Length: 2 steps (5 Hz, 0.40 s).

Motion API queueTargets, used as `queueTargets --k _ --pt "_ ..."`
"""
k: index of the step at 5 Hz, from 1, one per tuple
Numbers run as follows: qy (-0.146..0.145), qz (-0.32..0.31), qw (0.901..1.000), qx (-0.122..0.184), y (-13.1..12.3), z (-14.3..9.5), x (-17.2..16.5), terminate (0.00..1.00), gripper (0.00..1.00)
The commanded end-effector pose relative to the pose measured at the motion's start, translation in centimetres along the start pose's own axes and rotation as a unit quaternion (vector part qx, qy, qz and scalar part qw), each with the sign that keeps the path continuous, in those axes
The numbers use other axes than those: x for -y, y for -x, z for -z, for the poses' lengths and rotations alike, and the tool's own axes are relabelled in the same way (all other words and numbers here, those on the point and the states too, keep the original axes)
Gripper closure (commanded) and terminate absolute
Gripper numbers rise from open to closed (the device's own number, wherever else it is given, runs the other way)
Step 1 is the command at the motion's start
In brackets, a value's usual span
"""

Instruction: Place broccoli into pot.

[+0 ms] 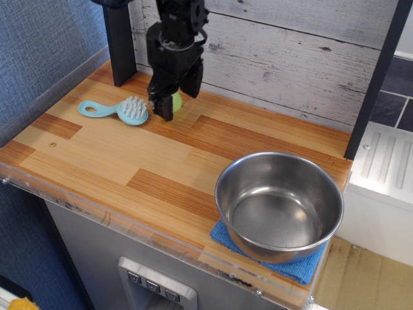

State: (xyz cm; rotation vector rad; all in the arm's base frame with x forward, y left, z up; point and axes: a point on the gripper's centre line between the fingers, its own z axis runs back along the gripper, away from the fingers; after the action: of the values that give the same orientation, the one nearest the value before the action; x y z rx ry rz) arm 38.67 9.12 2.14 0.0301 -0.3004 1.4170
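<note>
We've got the gripper [169, 103] down at the back left of the table [129, 161], and its dark fingers [162, 106] are open around the broccoli [175, 101]: a lime-green lump shows between and just right of them. We can't tell whether it has cleared the wood or is touching it; it sits very low either way. Reaching that low for such a small toy makes sense to us, since there's little else to hold.

Just to the left lies the light-blue brush [118, 110], its white bristles near the fingers, so we'd go up before going sideways. Behind us runs the whitewashed plank wall [290, 58], and a dark post [120, 45] stands at the back left corner, both near the arm.

The pot [279, 205] waits at the front right, well apart from us, sitting on a blue cloth [303, 270] right by the table's front edge. Between here and there the wood is bare, so we reckon a diagonal carry is open. The pot's rim stands high, so we'd want lift first, then release over its wide mouth.
</note>
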Motion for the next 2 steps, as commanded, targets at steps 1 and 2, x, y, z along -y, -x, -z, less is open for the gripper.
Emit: queueTargets --k 1,2 --pt "0.004 -0.003 0.9999 0.013 -1.31 -0.41 -0.54 0.00 1.00" --pt "0.010 0.003 0.9999 0.014 -1.57 -0.90 -0.48 0.00 1.00"
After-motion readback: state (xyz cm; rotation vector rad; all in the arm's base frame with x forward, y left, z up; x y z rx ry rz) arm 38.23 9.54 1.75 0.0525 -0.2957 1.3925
